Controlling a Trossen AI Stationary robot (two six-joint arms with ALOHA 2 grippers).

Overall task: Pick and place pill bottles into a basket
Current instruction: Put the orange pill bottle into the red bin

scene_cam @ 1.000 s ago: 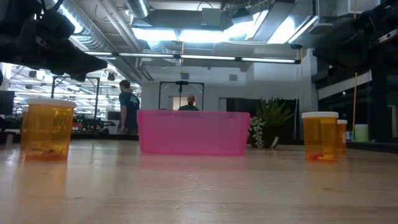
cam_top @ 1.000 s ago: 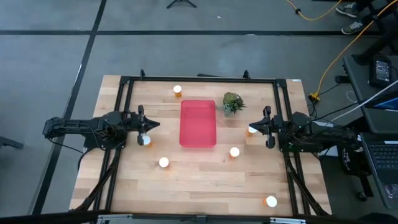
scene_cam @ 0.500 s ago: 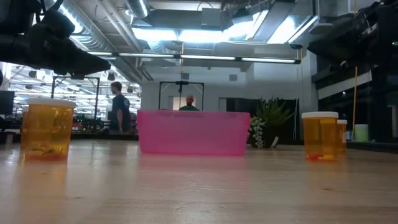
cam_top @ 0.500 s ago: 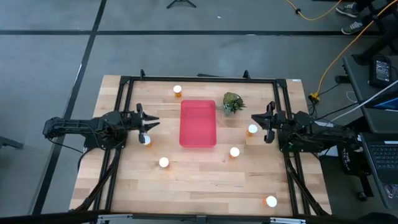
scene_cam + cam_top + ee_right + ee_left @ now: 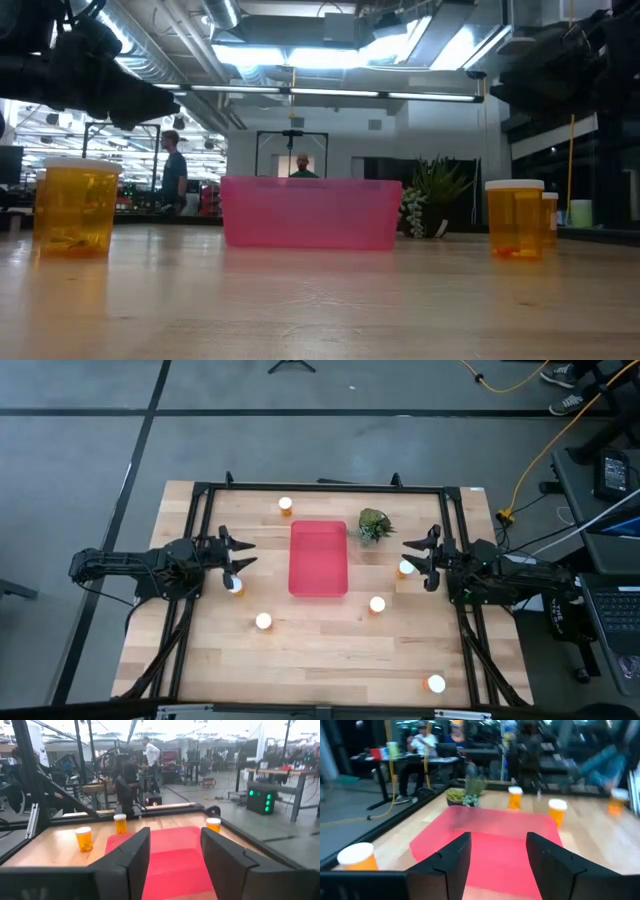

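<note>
- Worktop [image 5: 320, 660]: wooden surface carrying a black frame, the basket, 6 pill bottles and a small green plant [image 5: 374, 525].
- Basket [image 5: 319, 559]: red-pink tray at the worktop's centre, long axis running from the far edge toward the near edge; nothing shows inside it.
- Pill bottles: 1 near the far edge [image 5: 285, 506]; 1 just left of the basket [image 5: 234, 585]; 1 toward the near-left [image 5: 263, 622]; 1 right of the basket's near corner [image 5: 377, 604]; 1 further right [image 5: 406, 569]; 1 by the near-right corner [image 5: 436, 684]. All stand upright on the worktop.
- Left gripper [image 5: 240, 553]: on the basket's left, aimed at it; fingers [image 5: 451, 862] spread apart, holding nothing, with the nearest bottle just beside them.
- Right gripper [image 5: 414, 556]: on the basket's right, facing it; fingers [image 5: 132, 855] likewise apart and empty, a bottle just beside them.
- Background, low view: a person [image 5: 173, 172] stands in the room beyond the worktop.
</note>
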